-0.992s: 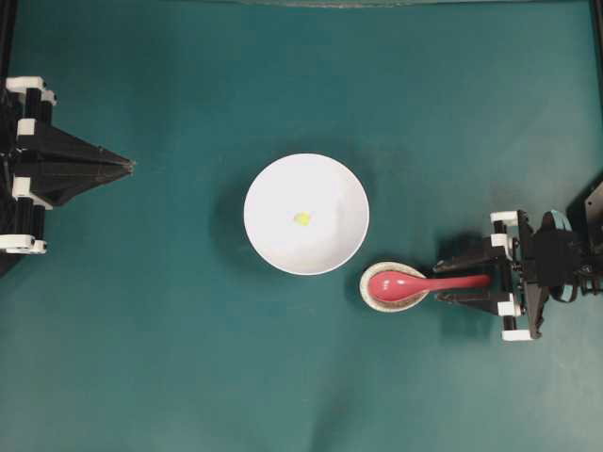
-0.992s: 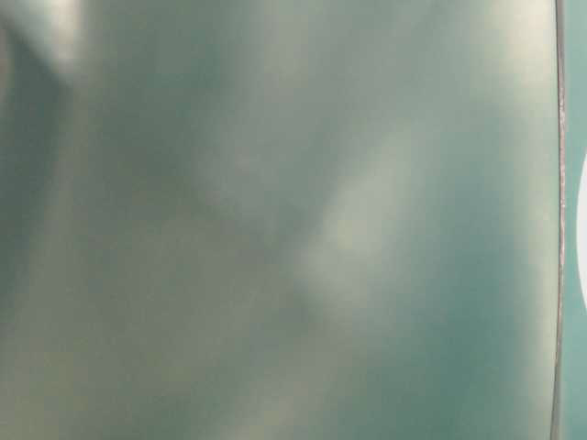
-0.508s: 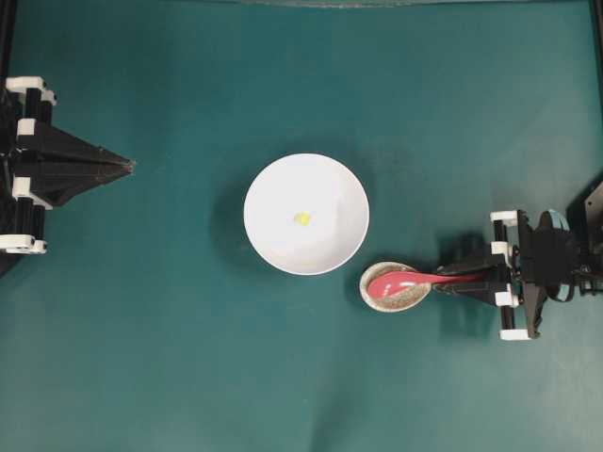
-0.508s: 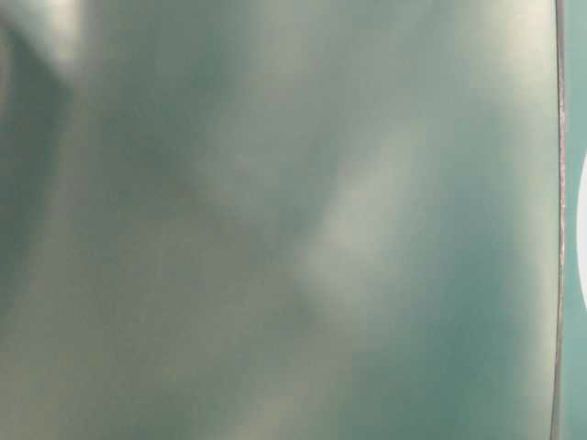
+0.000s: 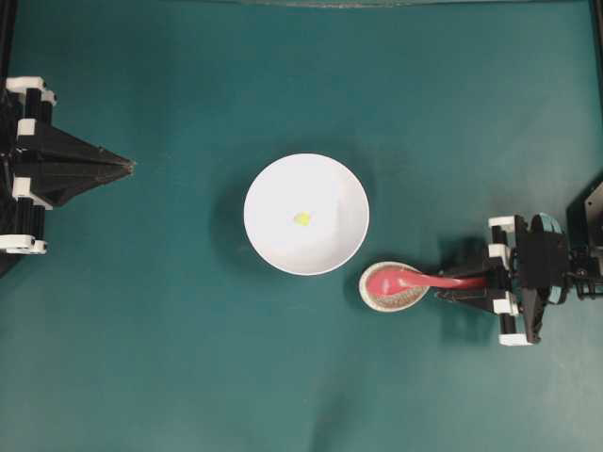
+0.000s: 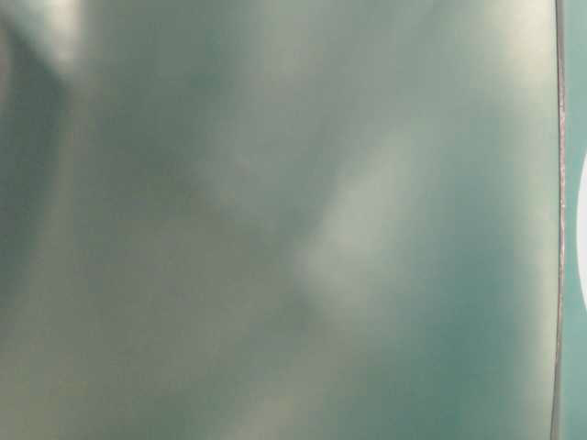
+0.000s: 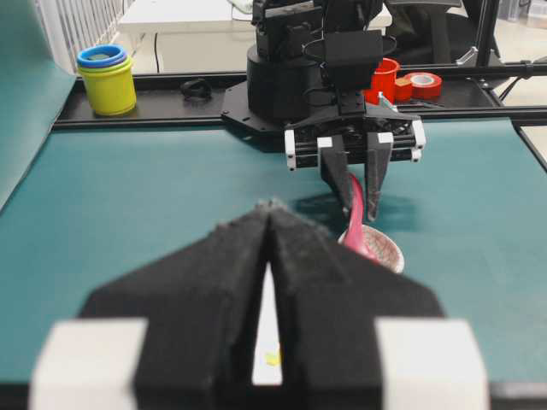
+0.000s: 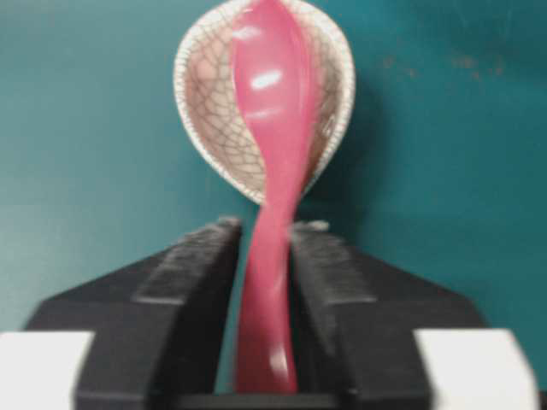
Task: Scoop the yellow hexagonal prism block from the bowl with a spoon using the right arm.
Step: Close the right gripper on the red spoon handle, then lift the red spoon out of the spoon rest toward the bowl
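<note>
Pinching the spoon (image 8: 272, 171) handle: right gripper (image 8: 265, 256), near table's right edge | scoop in speckled dish (image 8: 205, 94) | yellow block (image 5: 301, 218) in bowl (image 5: 273, 245), mid-table | left gripper (image 7: 268, 256) pressed together

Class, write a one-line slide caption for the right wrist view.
Right gripper closed on the red spoon handle, its scoop over the speckled dish.

Black arms (image 5: 66, 168), white end blocks
</note>
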Controlling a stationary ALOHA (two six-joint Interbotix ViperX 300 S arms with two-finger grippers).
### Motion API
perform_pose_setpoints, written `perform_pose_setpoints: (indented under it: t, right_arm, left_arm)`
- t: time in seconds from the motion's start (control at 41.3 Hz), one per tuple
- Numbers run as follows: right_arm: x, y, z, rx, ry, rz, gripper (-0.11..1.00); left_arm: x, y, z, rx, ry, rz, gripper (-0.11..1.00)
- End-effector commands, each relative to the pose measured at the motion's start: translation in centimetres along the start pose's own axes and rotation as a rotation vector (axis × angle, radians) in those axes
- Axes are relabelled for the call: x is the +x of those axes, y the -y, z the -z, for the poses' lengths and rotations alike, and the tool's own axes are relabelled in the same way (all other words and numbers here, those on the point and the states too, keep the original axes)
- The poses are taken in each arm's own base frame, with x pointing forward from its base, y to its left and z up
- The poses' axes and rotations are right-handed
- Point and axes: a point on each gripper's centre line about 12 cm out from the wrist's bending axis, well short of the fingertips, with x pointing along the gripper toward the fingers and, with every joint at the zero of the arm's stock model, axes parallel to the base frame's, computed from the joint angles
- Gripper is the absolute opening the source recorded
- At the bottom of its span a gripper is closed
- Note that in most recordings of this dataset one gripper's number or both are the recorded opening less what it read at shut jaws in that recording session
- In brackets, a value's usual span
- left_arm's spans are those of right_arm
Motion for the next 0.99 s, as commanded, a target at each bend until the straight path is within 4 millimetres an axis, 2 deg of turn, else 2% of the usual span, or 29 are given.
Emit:
perform_pose_setpoints:
  t: [0.0, 0.121, 0.968]
  right_arm:
    - [-0.08, -0.25, -0.69, 0.018, 0.024, -0.007, 0.40]
    - [-0.07, -0.29, -0.81, 0.014, 0.029, -0.008, 0.48]
    - [-0.13, -0.12, -1.34, -0.038, 0.076, 0.007, 0.48]
  left_arm:
    - [0.24, -0.10, -0.60, 0.005, 0.015, -0.003, 0.00]
    - [0.22, -0.09, -0.54, 0.006, 0.014, -0.003, 0.00]
    - [0.22, -0.09, -0.54, 0.003, 0.014, -0.003, 0.00]
